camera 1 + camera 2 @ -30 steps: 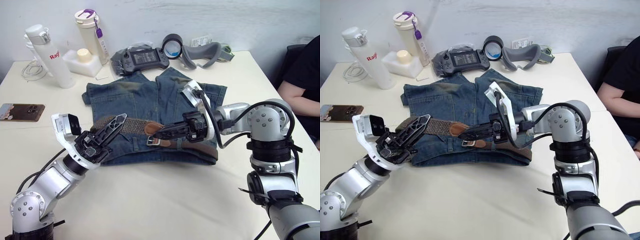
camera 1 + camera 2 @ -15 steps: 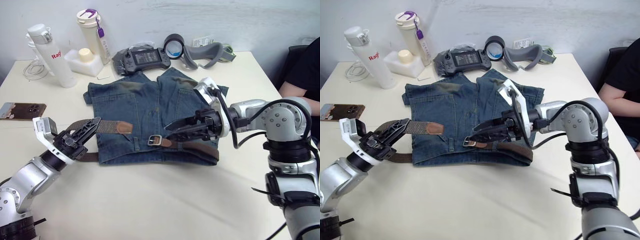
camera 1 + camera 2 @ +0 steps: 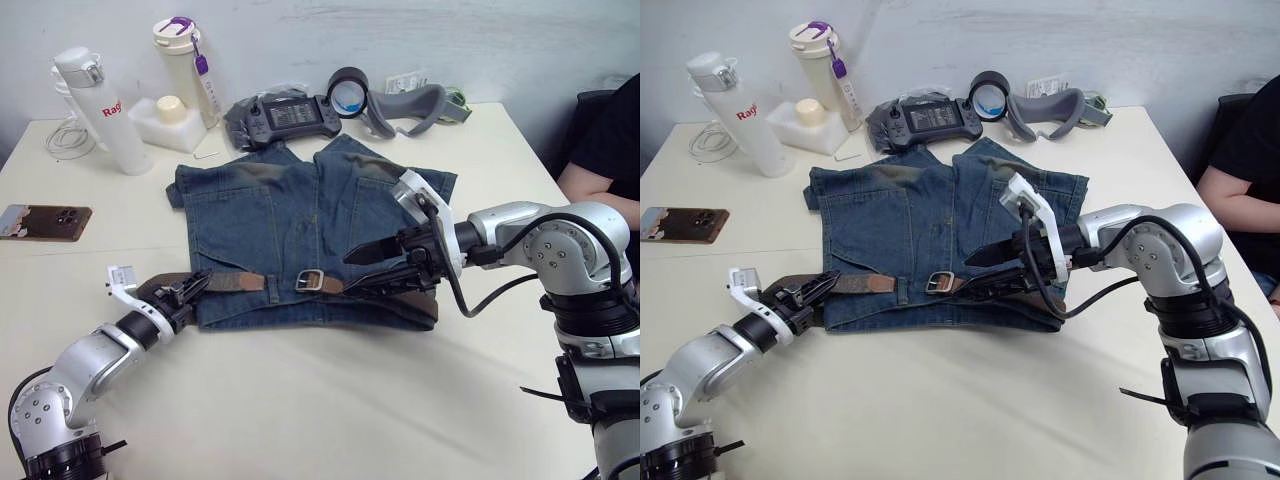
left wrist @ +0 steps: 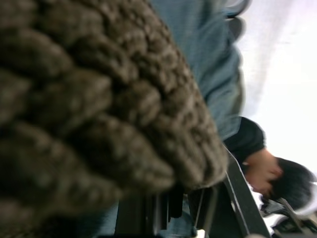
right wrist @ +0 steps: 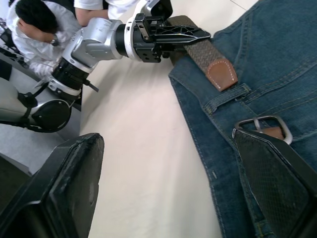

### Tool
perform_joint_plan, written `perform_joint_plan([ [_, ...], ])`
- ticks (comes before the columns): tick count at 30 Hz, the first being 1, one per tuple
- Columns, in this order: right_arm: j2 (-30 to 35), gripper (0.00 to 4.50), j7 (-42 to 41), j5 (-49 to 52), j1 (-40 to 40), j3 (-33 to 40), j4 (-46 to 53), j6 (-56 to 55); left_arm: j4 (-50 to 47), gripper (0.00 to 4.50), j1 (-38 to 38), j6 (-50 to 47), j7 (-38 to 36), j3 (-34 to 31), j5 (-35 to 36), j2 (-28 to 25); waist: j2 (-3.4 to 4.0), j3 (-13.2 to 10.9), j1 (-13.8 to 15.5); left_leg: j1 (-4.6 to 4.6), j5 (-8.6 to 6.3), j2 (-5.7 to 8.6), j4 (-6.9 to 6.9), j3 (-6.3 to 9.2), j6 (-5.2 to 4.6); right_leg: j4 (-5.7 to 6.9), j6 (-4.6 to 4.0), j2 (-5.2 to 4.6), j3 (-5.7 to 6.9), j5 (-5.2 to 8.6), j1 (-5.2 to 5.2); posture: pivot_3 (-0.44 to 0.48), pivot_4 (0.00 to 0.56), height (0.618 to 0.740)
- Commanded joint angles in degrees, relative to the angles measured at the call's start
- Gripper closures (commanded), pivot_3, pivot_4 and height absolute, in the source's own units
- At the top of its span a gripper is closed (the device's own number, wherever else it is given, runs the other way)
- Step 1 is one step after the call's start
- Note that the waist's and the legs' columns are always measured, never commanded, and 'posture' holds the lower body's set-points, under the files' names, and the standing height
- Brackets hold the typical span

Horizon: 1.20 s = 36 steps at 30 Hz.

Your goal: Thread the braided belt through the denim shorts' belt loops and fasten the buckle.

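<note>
The denim shorts (image 3: 300, 210) lie flat mid-table, waistband toward me. Along the waistband runs the braided belt (image 3: 225, 283); its tan leather tip (image 5: 220, 74) rests just left of a belt loop (image 5: 225, 96). The silver buckle (image 3: 310, 281) sits right of that loop, unfastened. Low at the shorts' left edge, my left gripper (image 3: 198, 283) is shut on the braided strap (image 4: 99, 99). My right gripper (image 3: 352, 277) hovers open just right of the buckle (image 5: 262, 126), over the belt's right stretch (image 3: 405, 300), holding nothing.
Behind the shorts stand two white bottles (image 3: 100, 100), a white box (image 3: 165, 122), a game controller (image 3: 290, 115), a tape roll (image 3: 347, 92) and a grey headset (image 3: 410, 102). A phone (image 3: 40, 221) lies at the left. A person (image 3: 600, 160) sits at the right edge.
My right gripper has opened, let go of the belt beside the buckle and drawn back right. My left gripper pulled the strap leftward and down onto the table.
</note>
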State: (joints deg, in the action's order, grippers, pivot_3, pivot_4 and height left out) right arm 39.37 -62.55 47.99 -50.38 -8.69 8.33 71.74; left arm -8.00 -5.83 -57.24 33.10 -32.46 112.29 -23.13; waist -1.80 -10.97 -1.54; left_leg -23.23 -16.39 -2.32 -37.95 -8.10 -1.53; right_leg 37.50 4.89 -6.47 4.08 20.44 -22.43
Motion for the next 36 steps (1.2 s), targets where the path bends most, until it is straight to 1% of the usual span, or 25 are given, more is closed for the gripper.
perform_joint_plan([
  [1, 0.73, 0.05, -0.37, -0.58, -0.32, 0.16, 1.02, -1.22, -1.31, 4.5, -0.73, -0.32, 2.37, 1.39, 0.71, 1.56, 0.0, 0.0, 0.01, 0.0, 0.0, 0.0, 0.0, 0.0, 0.0, 0.0, 0.0, 0.0, 0.0, 0.0, 0.01, 0.0, 0.15, 0.74],
  [3, 0.67, 0.05, -0.42, -0.93, -0.41, 0.05, 0.85, -1.37, -2.02, 4.5, -0.99, -0.72, 3.0, 2.14, 0.71, 2.17, 0.0, 0.0, 0.02, 0.0, 0.0, 0.01, -0.01, 0.0, 0.0, 0.0, 0.01, 0.0, 0.0, 0.0, 0.01, 0.0, 0.15, 0.74],
  [6, 0.56, 0.05, -0.43, -1.44, -0.44, 0.0, 0.75, -1.33, -2.85, 4.5, -1.11, -1.22, 4.15, 3.76, 0.71, 1.42, -0.01, 0.0, 0.05, 0.0, 0.0, 0.01, -0.01, 0.0, 0.0, 0.0, 0.01, 0.0, 0.02, 0.0, 0.01, 0.0, 0.15, 0.74],
  [13, 0.48, 0.05, -0.17, -2.2, 0.28, 0.02, 1.38, -1.32, -4.57, 4.5, -0.34, -1.8, 6.13, 6.09, 0.71, -2.57, -0.01, 0.0, 0.03, 0.0, 0.0, 0.01, -0.01, 0.01, 0.0, -0.01, 0.0, 0.0, 0.02, 0.0, 0.01, 0.0, 0.15, 0.74],
  [20, 0.25, 0.05, -0.3, -2.36, 0.72, 0.1, 1.36, -1.57, -5.69, 4.5, 1.63, -2.46, 5.9, 5.16, 0.71, -8.41, -0.01, 0.0, 0.0, 0.0, 0.0, 0.01, -0.01, 0.02, 0.0, -0.03, 0.0, 0.0, 0.02, 0.0, 0.01, 0.0, 0.15, 0.74],
  [23, -0.13, 0.05, -0.73, -2.4, 0.43, -0.22, 0.94, -1.78, -7.3, 4.5, 2.5, -1.72, 6.85, 5.47, 0.71, -9.24, -0.01, 0.0, -0.01, 0.0, 0.0, 0.01, 0.0, 0.02, 0.01, -0.03, 0.0, 0.0, 0.01, 0.0, 0.01, 0.0, 0.15, 0.74],
  [30, -1.24, 0.05, -0.48, -3.37, -0.48, -1.32, 0.23, -2.48, -8.06, 4.5, 1.92, 1.45, 10.5, 8.44, 0.71, -7.74, -0.01, 0.0, -0.04, 0.0, -0.01, 0.0, 0.03, 0.01, 0.02, -0.07, 0.0, 0.0, 0.0, 0.0, 0.0, 0.0, 0.15, 0.74],
  [33, -1.3, 0.05, -0.44, -3.84, -0.61, -1.54, -0.03, -2.94, -7.98, 4.5, 1.46, 4.02, 12.77, 8.09, 0.71, -6.29, -0.01, 0.0, -0.02, 0.0, -0.01, 0.0, 0.03, 0.01, 0.02, -0.07, 0.0, 0.0, 0.01, 0.0, 0.0, 0.0, 0.15, 0.74],
  [35, -1.26, 0.05, -0.45, -4.1, -0.65, -1.59, 0.01, -3.06, -8.35, 4.5, 1.11, 5.78, 14.32, 8.74, 0.71, -4.24, -0.01, 0.0, -0.01, 0.0, -0.01, 0.0, 0.03, 0.01, 0.02, -0.07, 0.0, -0.01, 0.01, 0.0, 0.01, 0.0, 0.15, 0.74],
  [36, -1.22, 0.05, -0.43, -4.13, -0.63, -1.56, 0.09, -3.06, -9.55, 4.5, 0.77, 7.75, 15.14, 9.36, 0.71, -1.22, -0.01, 0.0, 0.0, 0.0, -0.01, 0.0, 0.02, 0.01, 0.02, -0.07, 0.0, -0.01, 0.01, 0.0, 0.01, 0.0, 0.15, 0.74],
])
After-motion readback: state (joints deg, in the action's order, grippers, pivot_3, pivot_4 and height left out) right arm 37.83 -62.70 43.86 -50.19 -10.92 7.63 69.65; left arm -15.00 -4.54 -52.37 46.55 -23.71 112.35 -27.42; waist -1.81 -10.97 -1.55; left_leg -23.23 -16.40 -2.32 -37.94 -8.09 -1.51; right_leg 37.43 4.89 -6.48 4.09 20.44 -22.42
